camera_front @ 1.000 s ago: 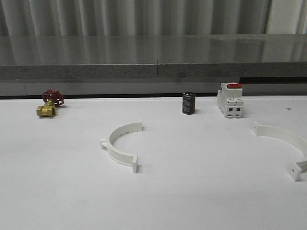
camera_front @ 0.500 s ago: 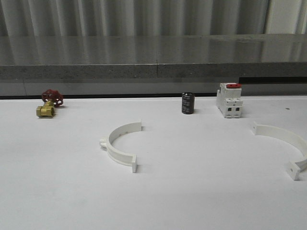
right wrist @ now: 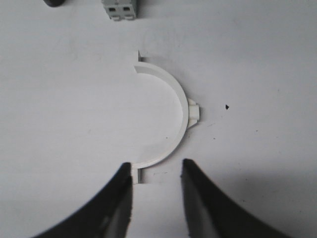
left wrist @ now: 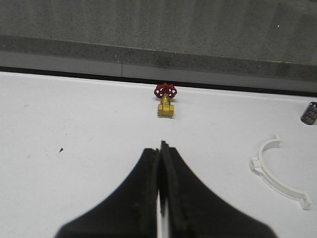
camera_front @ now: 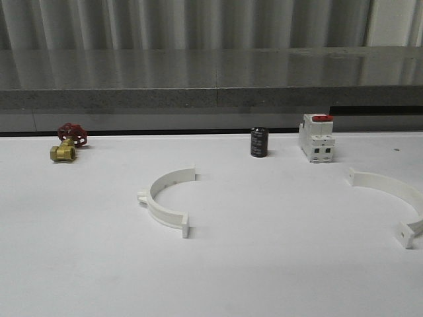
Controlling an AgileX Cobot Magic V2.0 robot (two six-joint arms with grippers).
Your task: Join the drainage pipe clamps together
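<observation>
**Two clamp halves lying apart; right gripper poised over the right-hand half**

Front view: the left clamp half [camera_front: 165, 201] lies flat near the middle of the white table [camera_front: 277, 264], its open side facing right; the chord between its end tabs runs almost straight from far to near. The right clamp half [camera_front: 393, 198] lies well apart from it at the table's right edge, its open side facing left and toward the robot, so the two hollows roughly face each other. Along the back stand a brass valve with a red handwheel [camera_front: 67, 142], a black capacitor [camera_front: 259, 142] and a white circuit breaker with a red top [camera_front: 316, 137].

Right wrist view: the right gripper [right wrist: 157, 193] hangs above the right clamp half [right wrist: 171, 116] with jaws parted, one end tab of the arc lying near the gap between the fingers [right wrist: 200, 198]; nothing is held.

Left wrist view: the left gripper [left wrist: 161, 198] is pressed closed on nothing, hovering over bare table, with the valve [left wrist: 165, 99] ahead and the left clamp half [left wrist: 277, 168] off to one side.

Judged step: the approach to the first grasp; no joining has begun. The next move appears to call for lowering the right gripper onto the band's end, closing across its thin wall, and carrying it toward the other half with tabs aligned.
</observation>
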